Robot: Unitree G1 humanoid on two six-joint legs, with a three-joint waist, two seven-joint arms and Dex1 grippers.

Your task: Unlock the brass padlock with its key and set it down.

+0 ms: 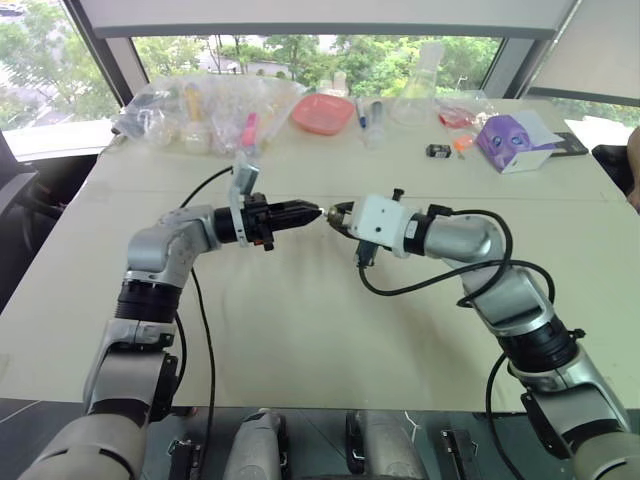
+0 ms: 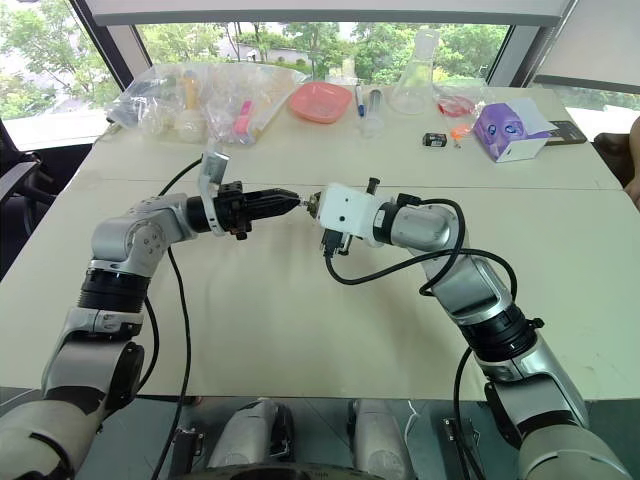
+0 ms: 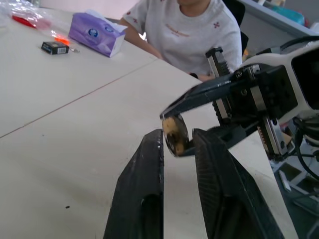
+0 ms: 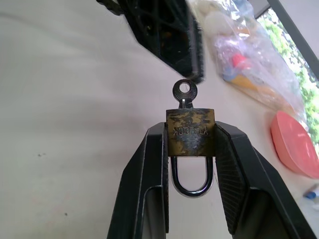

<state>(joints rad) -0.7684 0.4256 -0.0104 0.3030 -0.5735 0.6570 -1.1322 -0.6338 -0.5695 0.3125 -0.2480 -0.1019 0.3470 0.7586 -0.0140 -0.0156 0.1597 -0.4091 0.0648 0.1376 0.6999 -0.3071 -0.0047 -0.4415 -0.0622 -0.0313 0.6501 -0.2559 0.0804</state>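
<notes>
Above the worktop, the right gripper clamps the brass padlock, key outward, so the part-open, empty left gripper can grip it.

The padlock is a small, tarnished brass block with a closed grey shackle, held above the table; its key sits in the keyhole.

Lab-like room: glass flask on long table (bagged supplies by window).
</notes>
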